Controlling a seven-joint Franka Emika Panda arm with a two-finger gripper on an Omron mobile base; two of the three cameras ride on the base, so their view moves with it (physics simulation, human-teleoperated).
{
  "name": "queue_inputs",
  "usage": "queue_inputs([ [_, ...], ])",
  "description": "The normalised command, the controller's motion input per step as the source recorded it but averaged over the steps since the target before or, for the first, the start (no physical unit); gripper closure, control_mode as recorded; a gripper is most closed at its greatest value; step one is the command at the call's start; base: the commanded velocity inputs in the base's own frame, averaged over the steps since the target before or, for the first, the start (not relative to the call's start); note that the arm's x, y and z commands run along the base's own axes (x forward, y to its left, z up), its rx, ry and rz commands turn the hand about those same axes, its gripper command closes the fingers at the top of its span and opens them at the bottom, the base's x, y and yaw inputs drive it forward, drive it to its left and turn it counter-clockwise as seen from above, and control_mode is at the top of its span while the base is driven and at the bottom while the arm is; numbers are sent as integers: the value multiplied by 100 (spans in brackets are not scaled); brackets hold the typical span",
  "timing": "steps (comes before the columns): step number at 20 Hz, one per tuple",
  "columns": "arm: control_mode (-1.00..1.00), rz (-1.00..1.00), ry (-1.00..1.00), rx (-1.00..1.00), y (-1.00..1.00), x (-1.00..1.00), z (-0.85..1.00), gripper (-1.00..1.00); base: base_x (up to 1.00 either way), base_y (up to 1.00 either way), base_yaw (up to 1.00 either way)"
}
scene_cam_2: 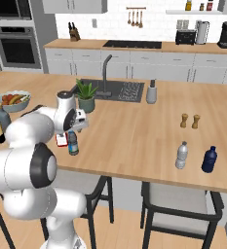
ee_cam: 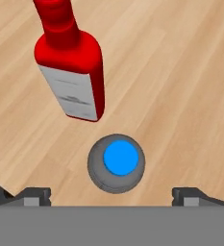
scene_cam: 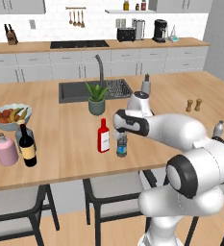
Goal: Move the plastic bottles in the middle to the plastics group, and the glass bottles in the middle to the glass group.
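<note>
Two spread fingers of the tool (ee_cam: 111,194) hang above the blue-capped water bottle (ee_cam: 116,163), beside the red bottle (ee_cam: 70,72).

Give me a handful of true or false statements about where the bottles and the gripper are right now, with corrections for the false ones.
1. The gripper hangs open above the blue-capped water bottle. True.
2. The flat red bottle lies on its side. False: it stands upright beside the water bottle.
3. The wine bottle stands next to the squat pink bottle. True.
4. The pale-capped bottle is in the sink. False: it stands on the counter by a dark blue bottle.
</note>
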Motion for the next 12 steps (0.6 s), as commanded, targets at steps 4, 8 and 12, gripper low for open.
queue_inputs([
  [4,-100,0,0,0,1,10,-11,-100,0,0,0],
  [8,-100,0,0,0,0,16,0,-100,0,0,0],
  [12,-100,0,0,0,0,14,-8,-100,0,0,0],
])
